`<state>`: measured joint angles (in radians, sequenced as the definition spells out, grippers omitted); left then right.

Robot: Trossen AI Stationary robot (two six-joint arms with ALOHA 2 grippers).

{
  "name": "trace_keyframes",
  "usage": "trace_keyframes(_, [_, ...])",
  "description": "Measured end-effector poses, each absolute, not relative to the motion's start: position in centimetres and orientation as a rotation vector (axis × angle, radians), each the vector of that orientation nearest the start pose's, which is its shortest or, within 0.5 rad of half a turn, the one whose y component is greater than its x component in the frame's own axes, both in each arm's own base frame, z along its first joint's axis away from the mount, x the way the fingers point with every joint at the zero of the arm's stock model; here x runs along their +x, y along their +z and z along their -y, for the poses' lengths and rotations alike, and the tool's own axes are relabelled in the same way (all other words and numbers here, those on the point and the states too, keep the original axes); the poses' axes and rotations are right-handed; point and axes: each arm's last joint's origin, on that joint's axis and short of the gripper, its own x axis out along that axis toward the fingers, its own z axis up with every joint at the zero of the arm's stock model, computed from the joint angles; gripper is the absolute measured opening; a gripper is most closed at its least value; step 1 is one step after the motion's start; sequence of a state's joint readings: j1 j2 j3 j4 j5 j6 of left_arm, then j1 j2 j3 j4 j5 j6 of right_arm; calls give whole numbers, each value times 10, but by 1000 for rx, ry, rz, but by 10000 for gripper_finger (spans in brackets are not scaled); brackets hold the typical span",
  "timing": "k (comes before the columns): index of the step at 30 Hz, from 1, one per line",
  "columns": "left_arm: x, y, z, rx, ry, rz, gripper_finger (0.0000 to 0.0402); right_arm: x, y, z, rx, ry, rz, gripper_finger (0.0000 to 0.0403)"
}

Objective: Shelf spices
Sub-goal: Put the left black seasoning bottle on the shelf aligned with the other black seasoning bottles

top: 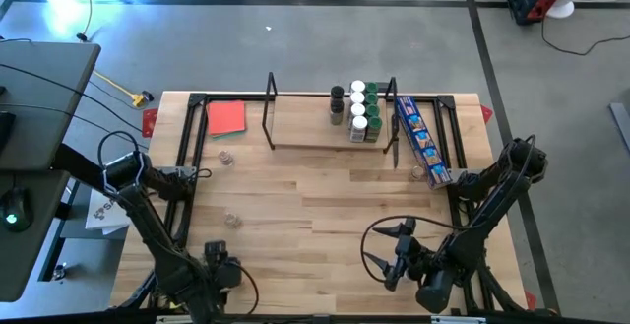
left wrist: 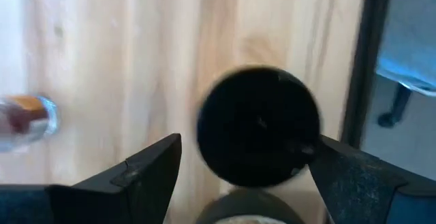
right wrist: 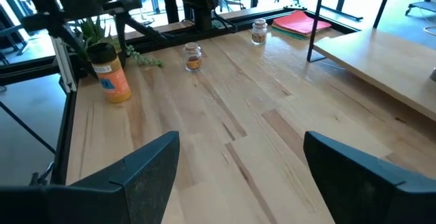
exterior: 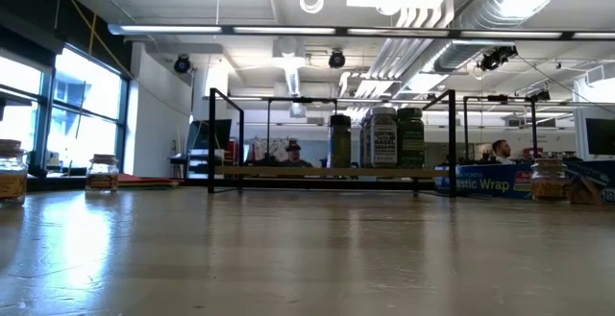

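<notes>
Left pincer (left wrist: 242, 163) astride upright black-capped jar (left wrist: 259, 125)

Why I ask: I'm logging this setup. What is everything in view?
shelf: one, light wood with black wire uprights, table's far edge
spice jars: about nine, white, green or black tops, shelf's right end
clear jars: two on the table's left half, a third beside the box
black-lidded jar: one, orange contents, near-left corner
plastic wrap box: one, blue, right of the shelf
flat pad: one, red, left of the shelf
plant: one, green, beside the black-lidded jar
table: one, light wood
left hand: open, over the black-lidded jar
right hand: open, near-right, holding nothing
</notes>
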<state>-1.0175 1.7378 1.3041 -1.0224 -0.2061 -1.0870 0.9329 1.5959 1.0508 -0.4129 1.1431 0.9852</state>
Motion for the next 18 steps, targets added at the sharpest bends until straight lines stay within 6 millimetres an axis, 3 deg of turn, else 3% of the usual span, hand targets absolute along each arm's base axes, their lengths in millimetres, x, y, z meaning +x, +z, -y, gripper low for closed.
trace_keyframes(7, [183,221,271,-39,50,-1252,304,208,226,-236,134,-389,-329,309])
trace_keyframes(18, [184,221,271,-66,23,-1307,285,208,226,-236,134,-389,-330,309])
